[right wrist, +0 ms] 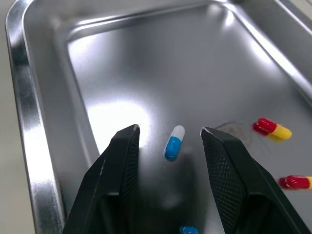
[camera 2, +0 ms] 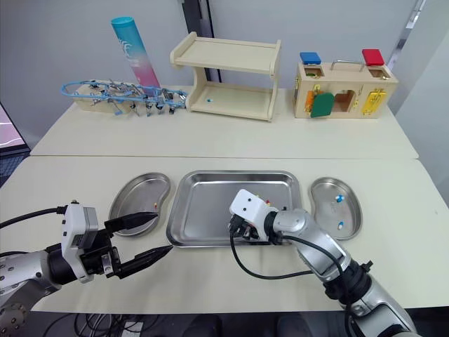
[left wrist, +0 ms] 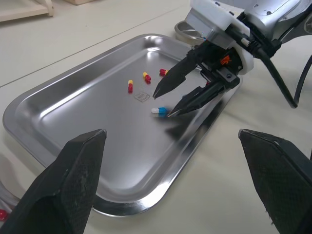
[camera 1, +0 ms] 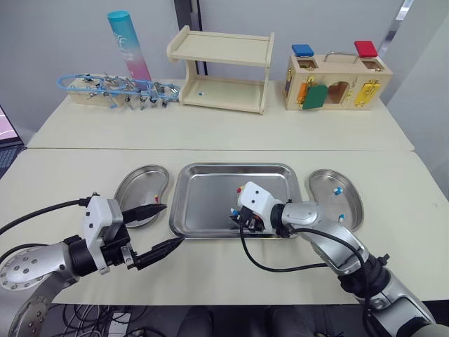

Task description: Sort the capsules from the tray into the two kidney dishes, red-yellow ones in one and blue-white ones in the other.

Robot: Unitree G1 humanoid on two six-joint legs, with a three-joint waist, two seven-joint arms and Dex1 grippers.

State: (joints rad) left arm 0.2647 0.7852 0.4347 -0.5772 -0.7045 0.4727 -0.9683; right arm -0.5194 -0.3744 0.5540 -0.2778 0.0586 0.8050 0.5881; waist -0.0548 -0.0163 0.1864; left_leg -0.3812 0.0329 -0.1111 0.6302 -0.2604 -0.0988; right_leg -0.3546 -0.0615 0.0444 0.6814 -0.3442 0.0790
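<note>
Left steel kidney dish (camera 1: 133,184) holds one red-yellow capsule (camera 1: 155,199). Left tool (camera 1: 173,222) hovers near it, fingers apart, empty. Rectangular steel tray (camera 1: 203,172) has several red-yellow capsules (right wrist: 272,128) and two blue-white capsules (right wrist: 174,142), one of which lies between the spread fingers of right tool (right wrist: 168,127), ungripped. Right steel kidney dish (camera 1: 354,200) holds two blue-white capsules. Judged roughly a third sorted.

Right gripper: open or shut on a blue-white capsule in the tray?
Open. The right gripper has its fingers apart, with a blue-white capsule lying on the tray between them, a gap each side.

Two cream tables (camera 1: 210,133) abut before a pale grey wall (camera 1: 49,42).
</note>
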